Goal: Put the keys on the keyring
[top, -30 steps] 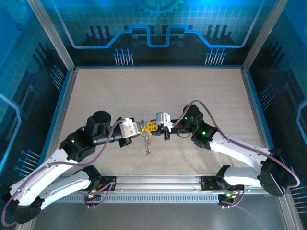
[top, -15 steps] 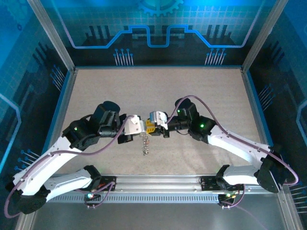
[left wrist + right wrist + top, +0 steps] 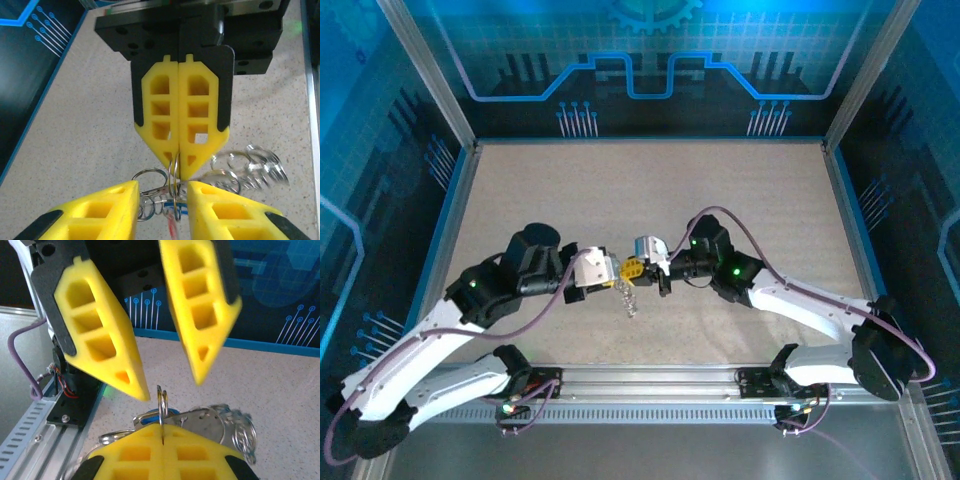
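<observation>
Speckled beige surface, enclosed by blue printed walls. Item one: right tool, yellow fingers pressed together, pinching the thin wire keyring upright at their tips, above mid-surface. Item two: left tool, fingers spread, tips either side of that keyring without touching it. Item three: keys, seen as blue and red slivers below the keyring. Item four: bunch of loose silvery rings, trailing beside them.
</observation>
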### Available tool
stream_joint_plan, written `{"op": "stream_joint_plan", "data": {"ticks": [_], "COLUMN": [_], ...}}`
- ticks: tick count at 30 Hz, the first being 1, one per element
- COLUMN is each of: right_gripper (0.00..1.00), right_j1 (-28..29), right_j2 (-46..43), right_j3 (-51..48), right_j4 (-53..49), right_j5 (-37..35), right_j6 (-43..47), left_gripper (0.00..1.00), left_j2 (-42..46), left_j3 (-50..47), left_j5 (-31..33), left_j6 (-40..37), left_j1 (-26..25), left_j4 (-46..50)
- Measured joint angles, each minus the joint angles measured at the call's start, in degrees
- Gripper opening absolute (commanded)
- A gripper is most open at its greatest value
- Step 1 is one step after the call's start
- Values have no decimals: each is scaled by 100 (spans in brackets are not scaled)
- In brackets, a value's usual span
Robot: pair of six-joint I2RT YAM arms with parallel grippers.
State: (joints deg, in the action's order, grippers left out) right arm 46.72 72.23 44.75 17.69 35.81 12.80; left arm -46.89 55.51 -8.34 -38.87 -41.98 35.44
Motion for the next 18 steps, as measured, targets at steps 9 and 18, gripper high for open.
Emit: {"op": "stream_joint_plan", "data": {"ticks": [9, 18], "right_gripper": [0, 0], "right_j1": [-17, -26], "right_j2": [-140, -146], "right_j3": [-459, -538], "right_j4": [1255, 1478], "right_j5": [2, -94], "right_j6": [-407, -492], "left_gripper": [24, 20], "left_j2": [208, 186], "left_j3": [-162, -168], "left_j5": [-116, -354], "left_j6": [348, 446], "left_j1": [63, 101], "left_j4": [-623, -667]}}
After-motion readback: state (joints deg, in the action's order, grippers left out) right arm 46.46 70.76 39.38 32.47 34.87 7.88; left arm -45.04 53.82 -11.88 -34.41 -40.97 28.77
